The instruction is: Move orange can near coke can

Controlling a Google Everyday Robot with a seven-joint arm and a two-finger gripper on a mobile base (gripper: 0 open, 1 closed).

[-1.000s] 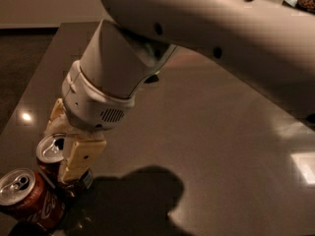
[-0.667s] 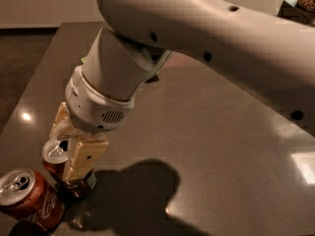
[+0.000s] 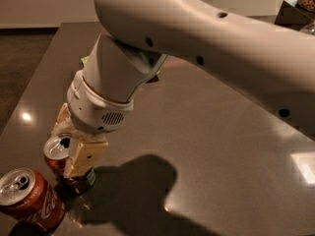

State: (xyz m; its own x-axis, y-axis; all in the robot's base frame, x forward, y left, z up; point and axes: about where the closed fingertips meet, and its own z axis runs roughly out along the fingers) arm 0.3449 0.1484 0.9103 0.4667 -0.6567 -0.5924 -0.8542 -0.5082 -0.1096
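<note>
end effector [image 3: 70, 156] releasing orange can [image 3: 56, 147]: hides its side | arm [image 3: 221, 38]: cropped top, right

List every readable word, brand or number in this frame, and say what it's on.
"Coca-Cola", white script partly seen: on the coke can, lower left.
Print on the orange can, at the gripper beside the coke can: cannot be read.
Nothing else.
</note>
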